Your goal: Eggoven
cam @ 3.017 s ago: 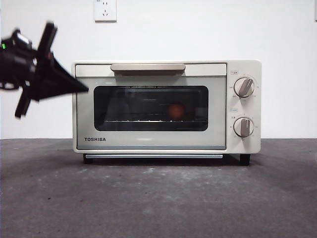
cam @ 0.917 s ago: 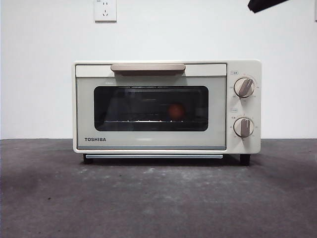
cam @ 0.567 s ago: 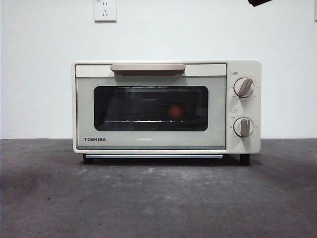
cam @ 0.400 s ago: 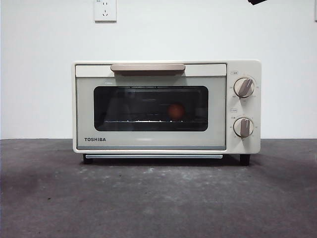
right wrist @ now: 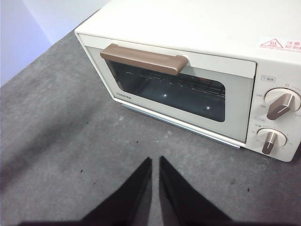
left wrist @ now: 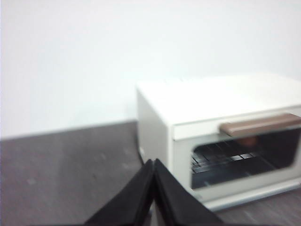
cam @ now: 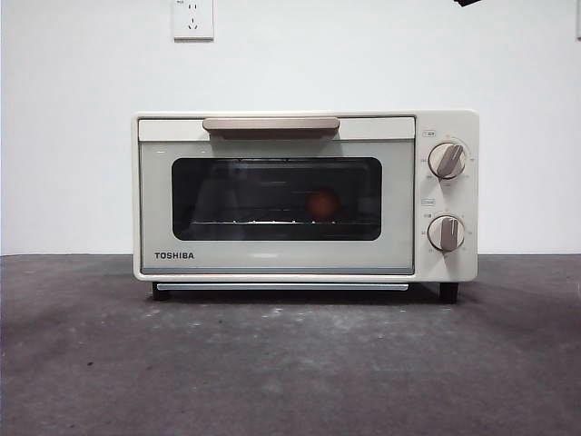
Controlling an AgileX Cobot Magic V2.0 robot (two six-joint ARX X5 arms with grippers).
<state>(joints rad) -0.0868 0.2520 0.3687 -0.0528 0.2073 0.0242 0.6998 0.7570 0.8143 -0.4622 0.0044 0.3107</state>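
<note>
Egg (cam: 322, 203) sat inside the shut oven (cam: 305, 194); I held left claw (left wrist: 154, 165) and right claw (right wrist: 155, 162) closed, empty, clear—task looked finished.

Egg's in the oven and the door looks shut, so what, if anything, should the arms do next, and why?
Probably nothing more than holding both arms back. The egg sits on the rack behind the glass of the toaster oven, whose door is closed flush under its handle. The left gripper and right gripper are both shut, empty and clear of the oven, so the job looks done.
</note>
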